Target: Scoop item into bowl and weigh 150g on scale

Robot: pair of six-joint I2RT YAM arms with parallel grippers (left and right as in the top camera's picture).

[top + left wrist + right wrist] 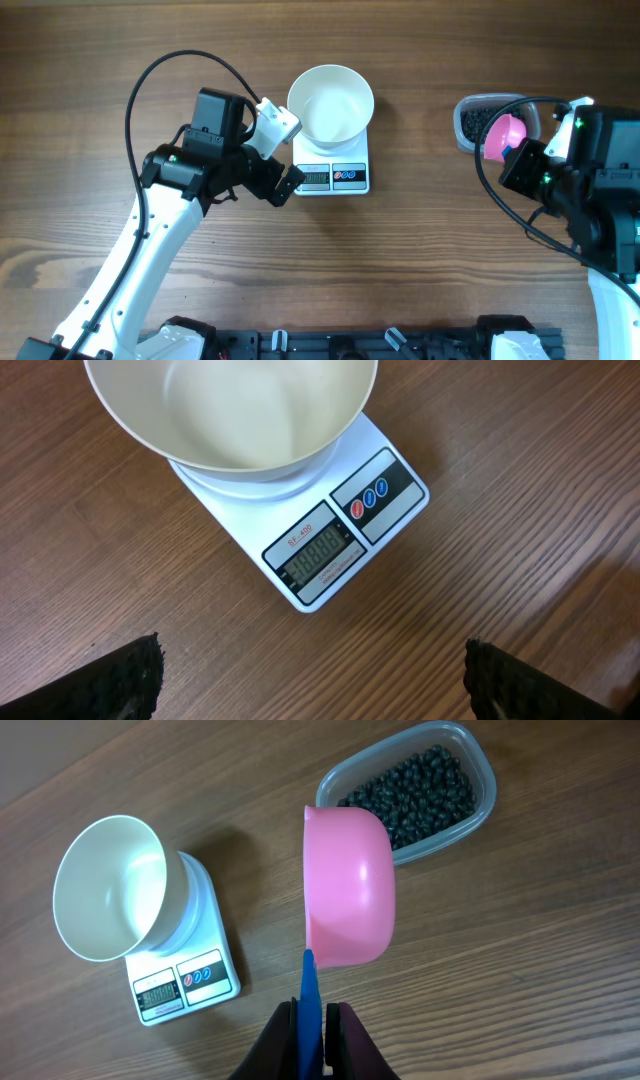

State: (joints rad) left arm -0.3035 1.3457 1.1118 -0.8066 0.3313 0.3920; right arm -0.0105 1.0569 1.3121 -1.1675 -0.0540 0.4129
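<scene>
The left tool [318, 685] hovers above the wooden desk [90, 80] just left of the scale [335, 178], its black fingers spread wide with nothing between them. On the scale's platform stands the white bowl [331, 103], empty inside; the scale's display and three round buttons face the near edge of the desk. Well to the right of the scale, the right tool [312, 1045] is clamped on the blue handle [308, 980] of a pink scoop [348, 885]. Just beyond the scoop, farther from the scale, a clear tub [485, 790] holds the black beans [410, 790].
</scene>
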